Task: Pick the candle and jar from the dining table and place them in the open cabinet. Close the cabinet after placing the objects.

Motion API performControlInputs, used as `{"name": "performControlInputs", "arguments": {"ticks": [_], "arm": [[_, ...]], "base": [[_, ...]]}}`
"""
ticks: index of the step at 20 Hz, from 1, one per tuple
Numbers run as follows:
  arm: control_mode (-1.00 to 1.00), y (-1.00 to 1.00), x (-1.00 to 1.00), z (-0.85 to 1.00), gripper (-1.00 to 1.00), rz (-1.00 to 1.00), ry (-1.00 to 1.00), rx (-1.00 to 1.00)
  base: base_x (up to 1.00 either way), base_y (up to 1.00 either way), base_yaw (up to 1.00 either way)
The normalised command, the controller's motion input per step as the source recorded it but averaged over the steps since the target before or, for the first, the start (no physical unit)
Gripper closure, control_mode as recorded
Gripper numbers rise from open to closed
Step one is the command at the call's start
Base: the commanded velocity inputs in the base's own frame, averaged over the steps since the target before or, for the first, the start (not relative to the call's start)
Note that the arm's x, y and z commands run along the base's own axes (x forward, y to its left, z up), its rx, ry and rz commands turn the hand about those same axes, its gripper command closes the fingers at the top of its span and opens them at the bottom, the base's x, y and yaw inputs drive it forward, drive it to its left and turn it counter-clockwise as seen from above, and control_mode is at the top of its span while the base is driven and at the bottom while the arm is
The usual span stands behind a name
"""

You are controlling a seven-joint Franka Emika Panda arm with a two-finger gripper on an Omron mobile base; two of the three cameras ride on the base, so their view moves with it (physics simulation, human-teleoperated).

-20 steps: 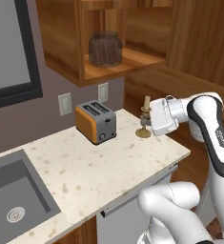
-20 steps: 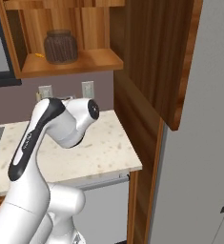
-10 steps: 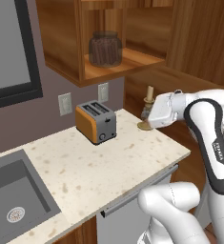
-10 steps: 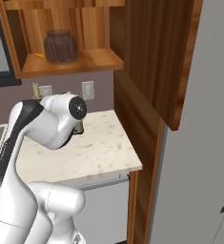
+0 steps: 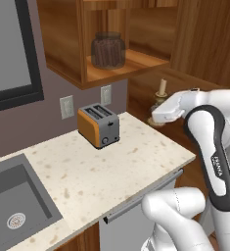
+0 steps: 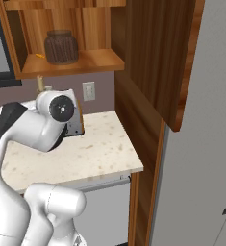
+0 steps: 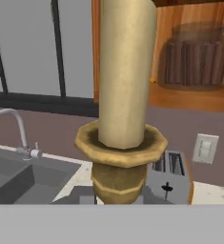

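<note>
Here the gripper point(image 5: 158, 109) was clamped on the candle point(image 5: 161, 90), held upright in the air near the worktop's right rear corner, below the cabinet point(image 5: 136, 61). The jar point(image 5: 108, 49) already stood on the cabinet shelf. The step in hand was carrying the candle; the next move called for raising it onto the shelf beside the jar

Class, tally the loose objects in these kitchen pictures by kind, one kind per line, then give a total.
Jar: 1
Candle: 1
Toaster: 1
Small orange object: 1
Total: 4
</note>
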Motion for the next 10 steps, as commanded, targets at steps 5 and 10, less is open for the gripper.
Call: {"name": "performControlInputs", "arguments": {"ticks": [5, 10], "arm": [[-1.0, -0.2, 0.0, 0.35, 1.0, -0.2, 0.0, -0.01], [-1.0, -0.1, 0.0, 0.39, 1.0, -0.18, 0.0, -0.03]], "base": [[0.0, 0.0, 0.0], [0.0, 0.0, 0.0]]}}
